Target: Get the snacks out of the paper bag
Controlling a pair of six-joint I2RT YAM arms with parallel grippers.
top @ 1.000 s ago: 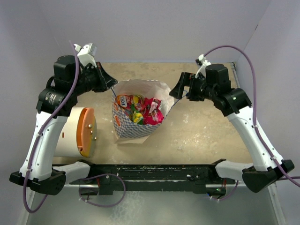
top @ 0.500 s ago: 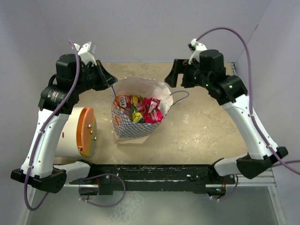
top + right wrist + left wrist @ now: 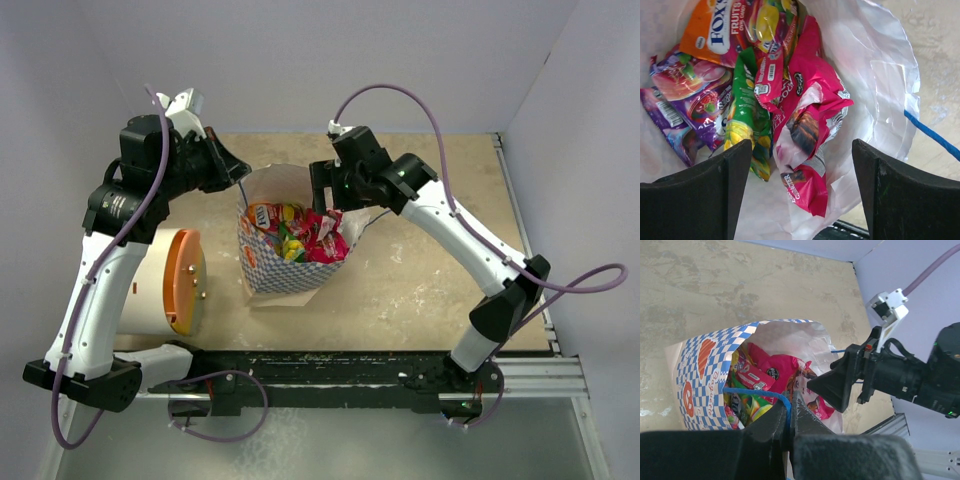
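Note:
The white paper bag (image 3: 285, 270) with a blue-and-white checkered band stands open on the table. It is full of snacks (image 3: 300, 232). My left gripper (image 3: 237, 178) is shut on the bag's blue cord handle (image 3: 757, 391) at its left rim. My right gripper (image 3: 322, 200) is open and hovers over the bag's mouth. In the right wrist view a pink-red packet (image 3: 807, 125) lies between the fingers, with a green-yellow packet (image 3: 746, 110), a purple packet (image 3: 687, 95) and an orange packet (image 3: 715, 30) beside it. The other blue cord handle (image 3: 932, 135) hangs at the right.
A white cylinder (image 3: 145, 280) with an orange lid (image 3: 185, 282) lies on its side left of the bag. Grey walls close in the table at the back and both sides. A black rail (image 3: 320, 365) runs along the near edge.
My right arm has swung left from the bag's right side and now sits over the bag's mouth with its jaws open. The left arm and the bag have not moved.

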